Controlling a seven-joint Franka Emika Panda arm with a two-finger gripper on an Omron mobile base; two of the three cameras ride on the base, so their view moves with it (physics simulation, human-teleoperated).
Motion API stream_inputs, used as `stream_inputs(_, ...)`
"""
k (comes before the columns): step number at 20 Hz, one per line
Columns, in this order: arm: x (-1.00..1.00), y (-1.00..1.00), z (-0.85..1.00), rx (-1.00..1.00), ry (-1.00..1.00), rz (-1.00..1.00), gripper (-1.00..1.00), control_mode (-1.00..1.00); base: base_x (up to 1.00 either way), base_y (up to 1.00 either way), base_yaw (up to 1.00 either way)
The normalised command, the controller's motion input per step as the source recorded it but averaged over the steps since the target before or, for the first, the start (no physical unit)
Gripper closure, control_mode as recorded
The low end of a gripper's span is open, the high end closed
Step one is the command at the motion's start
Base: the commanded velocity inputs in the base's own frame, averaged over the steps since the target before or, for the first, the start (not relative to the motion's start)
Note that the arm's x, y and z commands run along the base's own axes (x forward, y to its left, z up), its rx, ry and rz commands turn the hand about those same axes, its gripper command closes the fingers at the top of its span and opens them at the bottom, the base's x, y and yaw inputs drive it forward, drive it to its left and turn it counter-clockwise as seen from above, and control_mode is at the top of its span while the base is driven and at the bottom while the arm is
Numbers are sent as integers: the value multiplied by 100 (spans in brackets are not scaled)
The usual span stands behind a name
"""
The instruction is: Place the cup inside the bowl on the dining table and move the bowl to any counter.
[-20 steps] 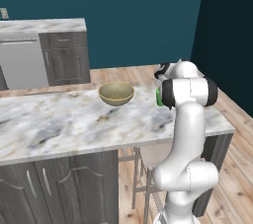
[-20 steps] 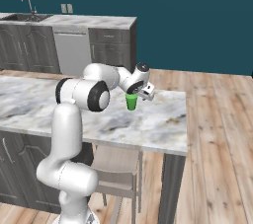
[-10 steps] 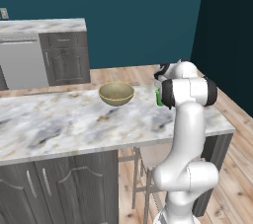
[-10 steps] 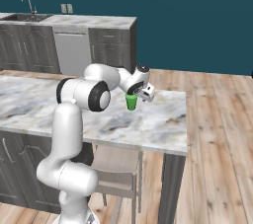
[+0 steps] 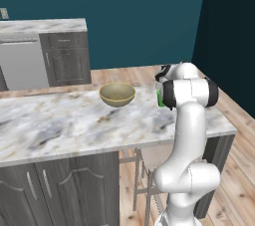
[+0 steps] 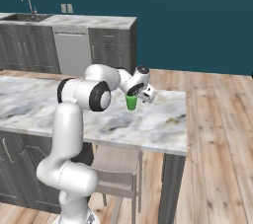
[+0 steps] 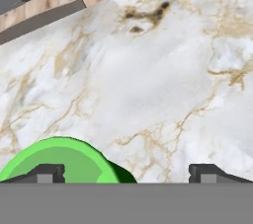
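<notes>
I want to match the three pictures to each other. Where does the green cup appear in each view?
Left base view: cup, a green sliver at the arm's left edge.
Right base view: cup upright on the dining table, under the gripper.
Hand view: cup at bottom left.
Shared landmark: the brown-veined marble top.

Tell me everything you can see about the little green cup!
The cup is a small, bright green tumbler with no handle and plain, smooth sides. It stands upright on the marble dining table, open end up, near the far edge. The open gripper hangs right beside and above it, not holding it. In the hand view its rim sits by one fingertip. The bowl stands apart from it.
</notes>
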Motion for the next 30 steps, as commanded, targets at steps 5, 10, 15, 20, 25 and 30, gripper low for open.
stream_inputs(5,0,0,0,0,0,0,-100,-100,0,0,0)
stream_inputs(10,0,0,0,0,0,0,-100,-100,0,0,0)
stream_inputs(15,0,0,0,0,0,0,100,-100,0,0,0)
stream_inputs(20,0,0,0,0,0,0,100,-100,0,0,0)
stream_inputs(25,0,0,0,0,0,0,100,-100,0,0,0)
stream_inputs(30,-4,0,1,1,-1,0,100,-100,0,0,0)
